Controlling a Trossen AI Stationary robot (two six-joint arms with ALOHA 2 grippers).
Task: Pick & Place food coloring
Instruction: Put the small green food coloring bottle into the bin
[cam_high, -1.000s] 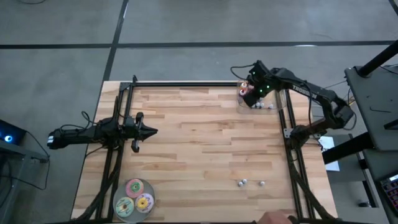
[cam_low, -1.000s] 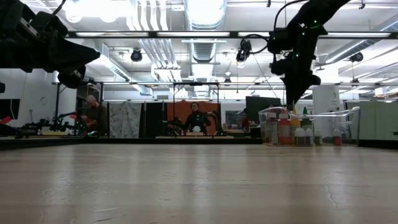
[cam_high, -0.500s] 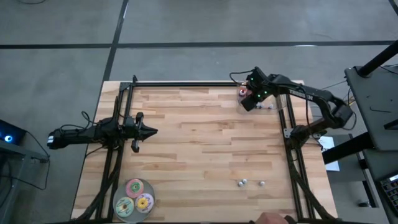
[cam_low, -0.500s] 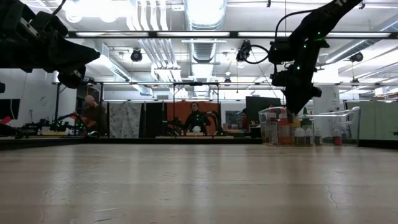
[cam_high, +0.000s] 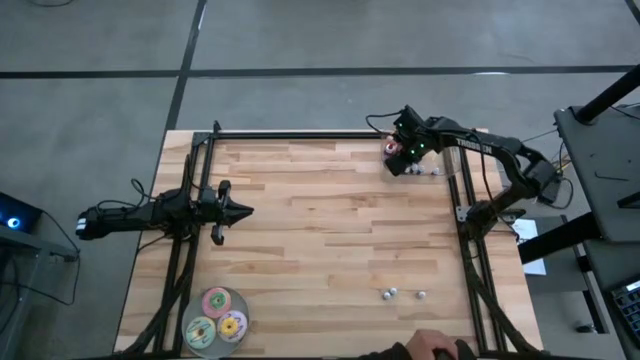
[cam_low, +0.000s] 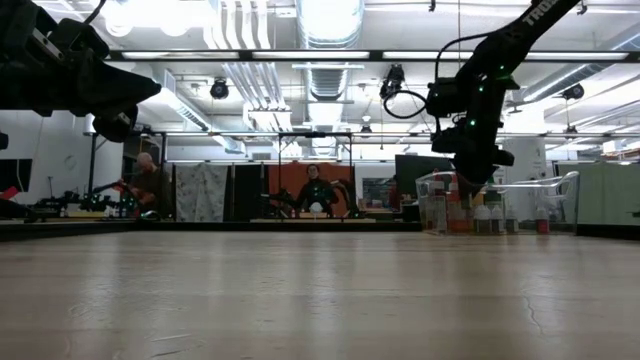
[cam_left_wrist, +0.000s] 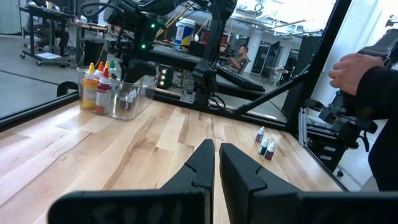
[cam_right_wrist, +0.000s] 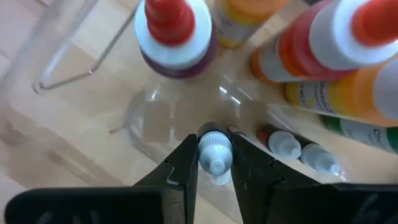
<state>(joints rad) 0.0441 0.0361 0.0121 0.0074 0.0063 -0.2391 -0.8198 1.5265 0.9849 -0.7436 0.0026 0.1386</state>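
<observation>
A tiny food coloring bottle (cam_right_wrist: 215, 152), pale cap up, sits pinched between the right gripper (cam_right_wrist: 214, 163) fingers, right over the clear bin (cam_high: 432, 168) at the table's far right corner. Bigger bottles (cam_right_wrist: 336, 56) crowd inside. Three small bottles (cam_high: 400, 294) stand near the front edge. Left gripper (cam_left_wrist: 214, 163) hovers pressed narrow, empty.

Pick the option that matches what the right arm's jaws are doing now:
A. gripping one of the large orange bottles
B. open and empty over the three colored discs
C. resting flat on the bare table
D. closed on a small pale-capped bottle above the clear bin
D: the right wrist view shows the right gripper clamped on a small bottle above the clear bin, among bigger bottles.
</observation>
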